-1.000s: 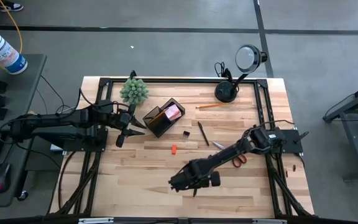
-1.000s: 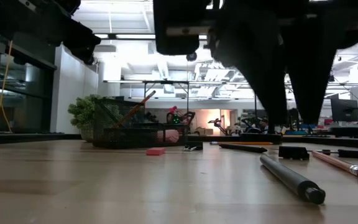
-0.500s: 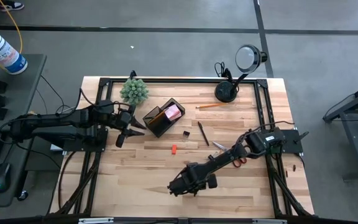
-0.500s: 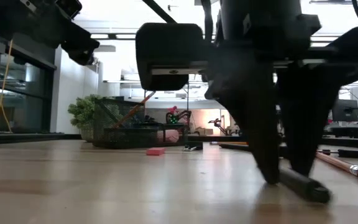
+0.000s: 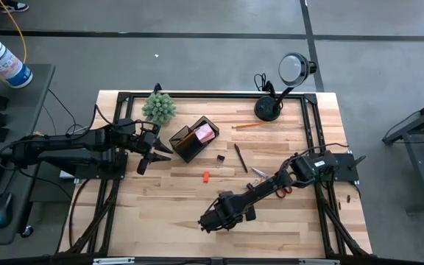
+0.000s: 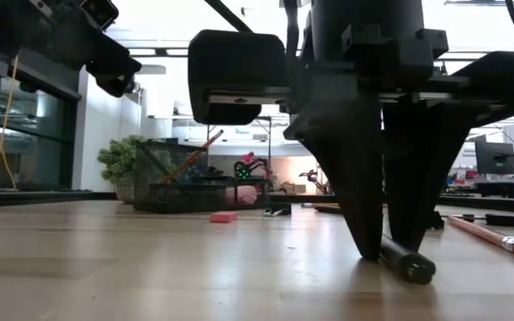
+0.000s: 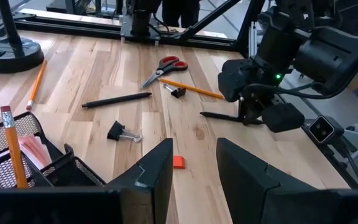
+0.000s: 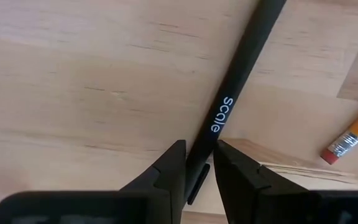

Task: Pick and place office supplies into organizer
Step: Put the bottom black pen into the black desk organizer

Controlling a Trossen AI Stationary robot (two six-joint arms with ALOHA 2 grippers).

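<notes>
A black pen lies flat on the wood near the table's front edge. My right gripper points straight down over it, with one finger on each side of the barrel. My left gripper hovers open beside the black mesh organizer, which holds a pencil and pink notes. On the table lie a second black pen, red-handled scissors, a pencil, a small red block and a black clip. My right gripper has the pen's barrel between its two part-open fingers, just below the white lettering and near the clip. The fingers come from above, pointing down, and lie across the pen. The pen still rests on the table.
A green spiky plant and a black lamp base stand along the far edge. A second pencil lies close beside the pen at my right gripper. Black frame rails border the table. Bare wood lies at the front left.
My right gripper has gone down onto the black pen and its fingers have drawn in around the barrel. In the low view the pen's near end has shifted slightly toward the fingers. My left gripper has stayed beside the organizer.
</notes>
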